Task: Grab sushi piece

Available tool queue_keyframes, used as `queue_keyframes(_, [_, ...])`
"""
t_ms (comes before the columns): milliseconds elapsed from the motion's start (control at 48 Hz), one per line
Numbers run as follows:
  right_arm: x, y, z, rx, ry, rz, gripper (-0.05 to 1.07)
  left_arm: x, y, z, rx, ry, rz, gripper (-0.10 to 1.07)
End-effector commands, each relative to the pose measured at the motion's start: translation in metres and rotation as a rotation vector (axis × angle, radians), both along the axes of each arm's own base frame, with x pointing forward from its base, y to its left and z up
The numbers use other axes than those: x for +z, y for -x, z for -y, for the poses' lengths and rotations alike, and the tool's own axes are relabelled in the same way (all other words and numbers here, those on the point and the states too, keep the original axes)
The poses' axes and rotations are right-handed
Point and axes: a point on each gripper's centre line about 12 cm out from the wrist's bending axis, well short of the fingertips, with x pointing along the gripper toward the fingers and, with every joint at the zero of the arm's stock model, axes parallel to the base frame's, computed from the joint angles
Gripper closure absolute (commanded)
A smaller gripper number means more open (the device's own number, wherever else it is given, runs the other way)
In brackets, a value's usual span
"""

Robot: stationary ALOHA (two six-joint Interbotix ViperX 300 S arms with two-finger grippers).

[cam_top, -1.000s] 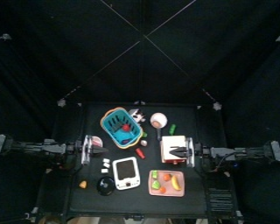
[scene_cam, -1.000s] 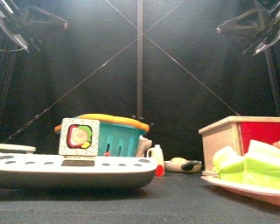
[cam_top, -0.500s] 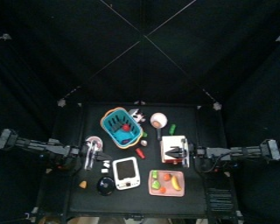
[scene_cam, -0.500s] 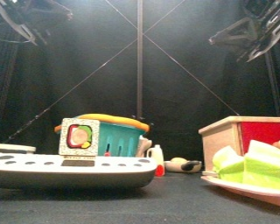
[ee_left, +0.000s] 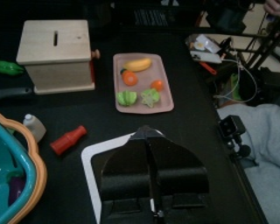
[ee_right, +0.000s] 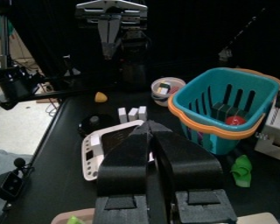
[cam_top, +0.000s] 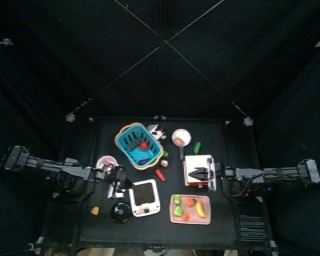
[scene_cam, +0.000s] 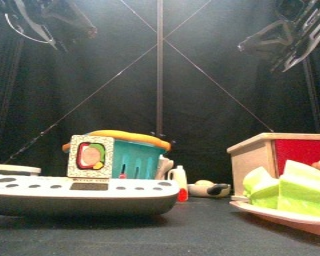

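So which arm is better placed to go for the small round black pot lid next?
Left. The left fingers hang on the same side as the small round black pot lid; the right fingers have the white flat device in between.

A white flat device [scene_cam: 83, 194] lies nearest on the desk [scene_cam: 149, 232]. Behind it stands a teal basket [scene_cam: 139, 157]. A wooden box [scene_cam: 280, 158] stands at right.

Pot lid [cam_top: 119, 210]: small, round, dark, with a knob in the middle. It sits flat on the counter [cam_top: 156, 232], round face up, in the front-left part. It is just beside the left edge of the white flat device [cam_top: 145, 199], and the tiny orange piece [cam_top: 95, 211] is near its other side. Free of both, nothing touching it. The top view and the right wrist view show it clearly.
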Motion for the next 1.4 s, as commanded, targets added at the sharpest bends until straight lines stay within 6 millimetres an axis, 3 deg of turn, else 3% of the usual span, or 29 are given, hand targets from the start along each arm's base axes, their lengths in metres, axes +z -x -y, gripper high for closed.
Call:
queue_keyframes(0, [0.005, -0.002, 0.000, -0.001, -0.009, 0.009, 0.99, 0.008, -0.009, -0.002, 0.013, 0.005, 0.004, 0.95])
queue_keyframes(167, [0.002, -0.002, 0.000, -0.001, -0.012, -0.009, 0.99, -0.001, -0.024, 0.000, 0.009, -0.012, -0.074, 0.94])
queue_keyframes(604, [-0.007, -0.006, 0.000, -0.006, -0.037, -0.061, 0.99, 0.005, -0.059, -0.001, 0.067, -0.135, -0.302, 0.94])
queue_keyframes(896, [-0.009, -0.006, 0.000, -0.006, -0.045, -0.072, 0.99, -0.007, -0.058, 0.049, 0.108, -0.193, -0.282, 0.91])
queue_keyframes(1021, [-0.009, -0.006, 0.000, -0.008, -0.044, -0.073, 0.99, -0.020, -0.055, 0.060, 0.157, -0.155, -0.282, 0.79])
queue_keyframes(1375, [-0.013, -0.008, 0.000, -0.008, -0.048, -0.087, 0.99, -0.060, -0.057, 0.079, 0.159, -0.130, -0.287, 0.30])
